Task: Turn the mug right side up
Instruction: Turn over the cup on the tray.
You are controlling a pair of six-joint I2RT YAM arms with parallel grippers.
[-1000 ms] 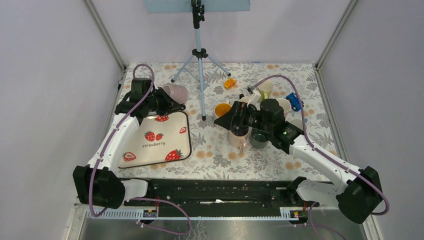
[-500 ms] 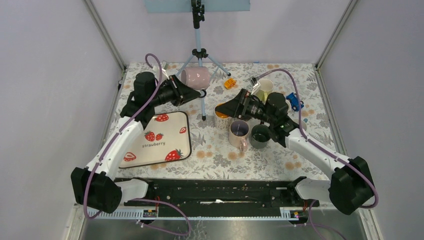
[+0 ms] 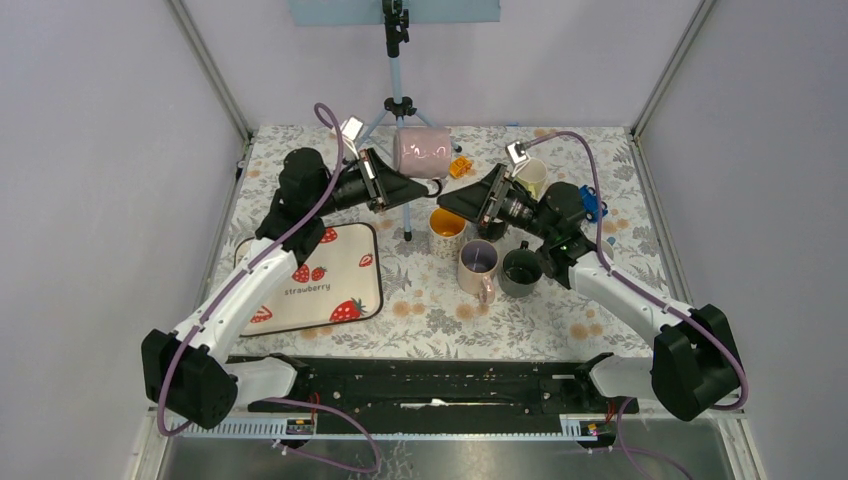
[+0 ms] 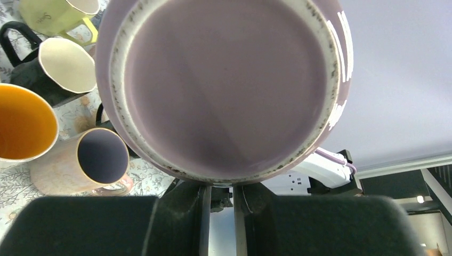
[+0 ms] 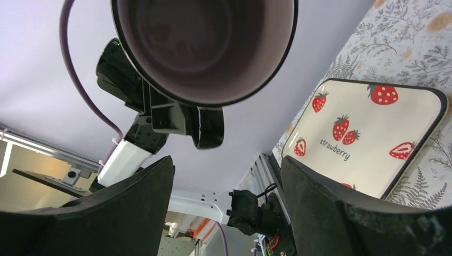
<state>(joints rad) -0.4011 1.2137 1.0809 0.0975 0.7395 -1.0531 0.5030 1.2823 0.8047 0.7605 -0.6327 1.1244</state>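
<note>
A pale purple mug [image 3: 425,151] with white markings hangs in the air on its side, above the back middle of the table. My left gripper [image 3: 407,184] is shut on its handle, just under the mug. The left wrist view shows the mug's base [image 4: 224,85] filling the frame above the closed left gripper [image 4: 219,188]. My right gripper [image 3: 470,198] is open and empty, just right of the mug and pointing at it. The right wrist view looks into the mug's open mouth [image 5: 202,48], with its handle [image 5: 209,128] below; the right gripper [image 5: 226,170] stands apart from it.
A strawberry mat [image 3: 310,280] lies at the left. An orange mug [image 3: 446,228], a pink mug [image 3: 478,265] and a black mug [image 3: 520,270] stand upright mid-table, with more mugs [image 3: 530,178] behind. A tripod [image 3: 400,110] stands at the back centre.
My left arm has lifted the mug from the mat's far edge up and to the right. My right gripper has risen from the mugs and turned toward it.
</note>
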